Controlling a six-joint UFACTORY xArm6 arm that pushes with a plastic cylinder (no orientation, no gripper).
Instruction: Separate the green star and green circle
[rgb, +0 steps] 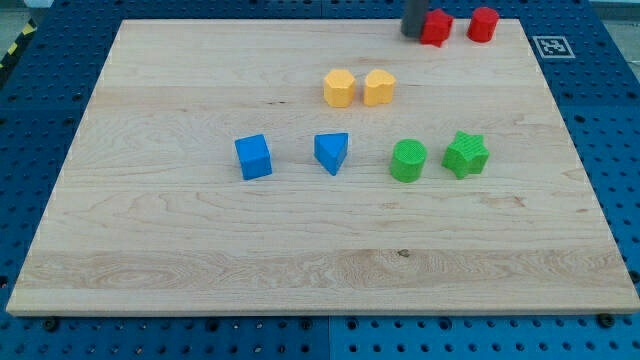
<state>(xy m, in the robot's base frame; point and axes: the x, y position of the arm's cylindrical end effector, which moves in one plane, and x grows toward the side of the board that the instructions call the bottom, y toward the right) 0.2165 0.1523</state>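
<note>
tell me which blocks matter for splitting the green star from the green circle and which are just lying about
Belongs to the job:
- green star
- green circle, just to the star's left in the view, a small gap between them
- my tip, at the view's top, beside the red blocks

Just lying about:
- blue cube
- blue triangle
- two yellow blocks
- two red blocks

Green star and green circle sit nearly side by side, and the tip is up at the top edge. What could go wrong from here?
1. The gap between the green circle and green star is narrow; my tip could catch both and push them together.
2. Pushing the star toward the view's right may run it near the board's edge.
3. Coming down, the tip may clip the red block beside it or the yellow blocks.
</note>
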